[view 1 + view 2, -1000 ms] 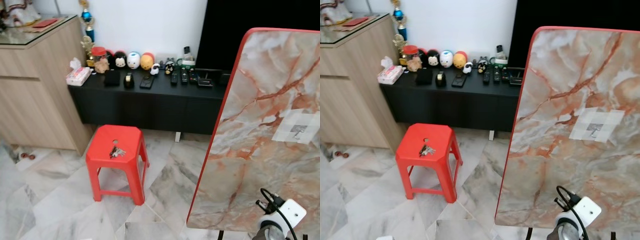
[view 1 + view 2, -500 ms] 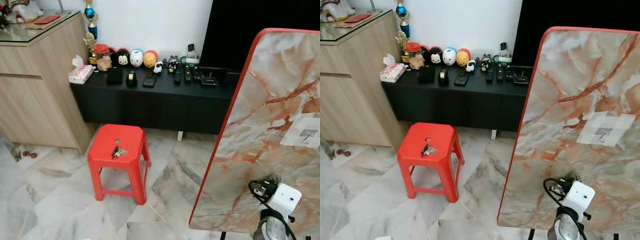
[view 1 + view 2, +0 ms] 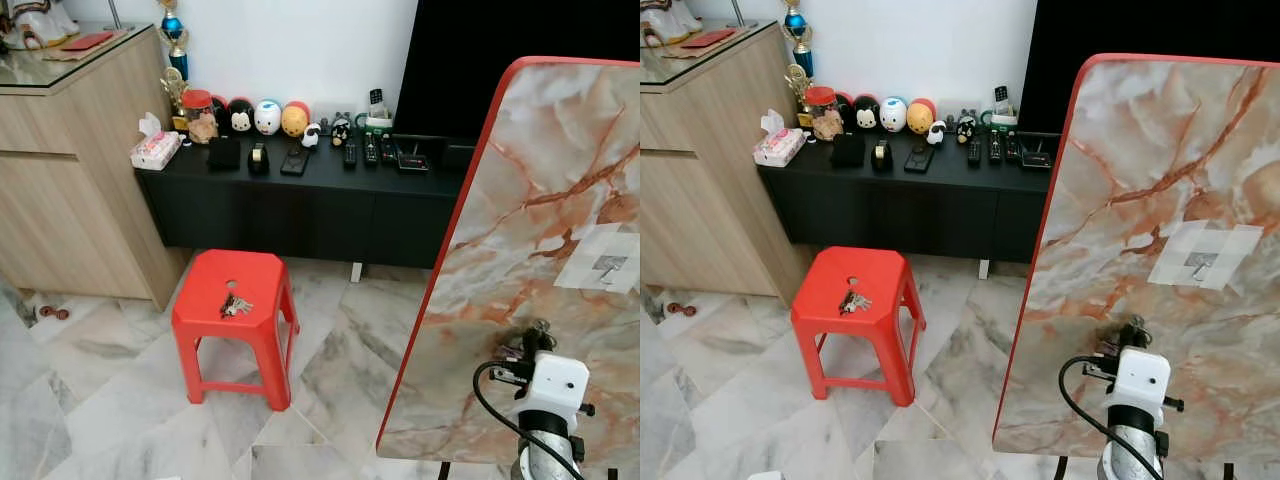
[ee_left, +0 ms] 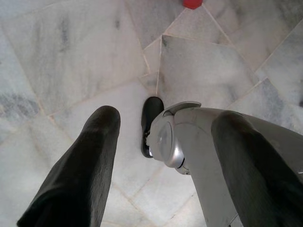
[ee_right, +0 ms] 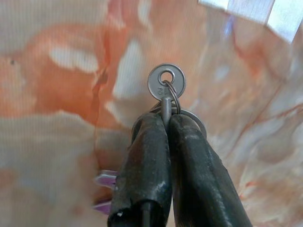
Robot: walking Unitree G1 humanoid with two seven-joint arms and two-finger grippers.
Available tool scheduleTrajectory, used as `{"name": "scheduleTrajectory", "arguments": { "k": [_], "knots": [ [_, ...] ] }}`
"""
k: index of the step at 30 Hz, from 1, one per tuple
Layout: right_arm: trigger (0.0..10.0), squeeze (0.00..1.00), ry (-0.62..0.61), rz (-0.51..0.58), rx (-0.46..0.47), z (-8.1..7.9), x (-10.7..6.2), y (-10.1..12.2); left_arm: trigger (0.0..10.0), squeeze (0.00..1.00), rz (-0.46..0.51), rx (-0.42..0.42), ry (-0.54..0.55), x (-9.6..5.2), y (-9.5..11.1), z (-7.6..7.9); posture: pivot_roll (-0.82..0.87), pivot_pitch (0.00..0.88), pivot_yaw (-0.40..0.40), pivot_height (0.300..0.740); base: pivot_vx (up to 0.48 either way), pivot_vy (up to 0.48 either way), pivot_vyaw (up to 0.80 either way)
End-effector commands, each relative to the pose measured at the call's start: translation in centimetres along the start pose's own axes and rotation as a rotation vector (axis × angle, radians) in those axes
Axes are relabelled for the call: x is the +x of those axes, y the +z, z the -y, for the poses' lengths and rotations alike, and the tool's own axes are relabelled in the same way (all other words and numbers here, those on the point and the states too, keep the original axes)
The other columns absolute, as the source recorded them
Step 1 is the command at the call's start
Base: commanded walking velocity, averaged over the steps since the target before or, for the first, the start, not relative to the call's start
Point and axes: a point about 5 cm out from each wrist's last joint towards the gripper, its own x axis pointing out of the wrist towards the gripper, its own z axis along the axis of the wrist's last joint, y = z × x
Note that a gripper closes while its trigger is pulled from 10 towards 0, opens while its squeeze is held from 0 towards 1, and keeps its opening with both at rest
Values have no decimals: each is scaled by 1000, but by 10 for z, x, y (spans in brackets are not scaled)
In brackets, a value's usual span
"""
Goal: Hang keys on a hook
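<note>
The right gripper was seen with its black fingers pressed together on a set of keys, held up close to the marble-patterned board on the right, below the hook fixed to a taped patch on that board. A second bunch of keys was seen lying on the red stool to the left, in front of the black cabinet. The left gripper was seen with its fingers spread apart above the marble floor, holding nothing.

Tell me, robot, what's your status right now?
Right gripper shut on keys, raised at marble board. Hook above, unreached. Left gripper idle, open. More keys on stool.
</note>
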Motion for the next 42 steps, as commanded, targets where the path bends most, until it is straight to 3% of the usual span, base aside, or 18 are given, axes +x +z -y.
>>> {"name": "scheduleTrajectory", "arguments": {
  "k": [1,8,14,23,27,29,32,42],
  "knots": [
    [10000,0,-9,63,-41,3,6,15,10000,0,-17,24,-8,-1,-4,0,108,0,-68,740,0,0,0],
    [10000,0,-12,182,-134,4,17,45,10000,0,-16,23,-7,-1,-4,0,110,0,-71,740,0,0,0],
    [10000,0,28,243,-217,-2,14,58,10000,0,-15,20,-5,-1,-3,0,107,0,-70,740,0,0,0],
    [10000,0,-195,193,-331,23,14,58,10000,0,-9,19,-1,0,-1,-1,106,0,-67,740,0,0,0],
    [10000,0,-306,113,-287,37,15,53,10000,0,-6,18,1,0,-1,-1,110,0,-67,740,0,0,0],
    [10000,0,-306,106,-275,38,16,53,10000,0,-6,17,1,0,0,-1,107,0,-65,740,0,0,0],
    [10000,0,-219,221,-397,26,20,66,10000,0,-6,18,1,0,0,-1,108,0,-65,740,0,0,0],
    [10000,0,-302,145,-370,33,27,62,10000,0,-4,16,-7,0,1,0,108,0,-63,740,0,0,0]
  ]
}}
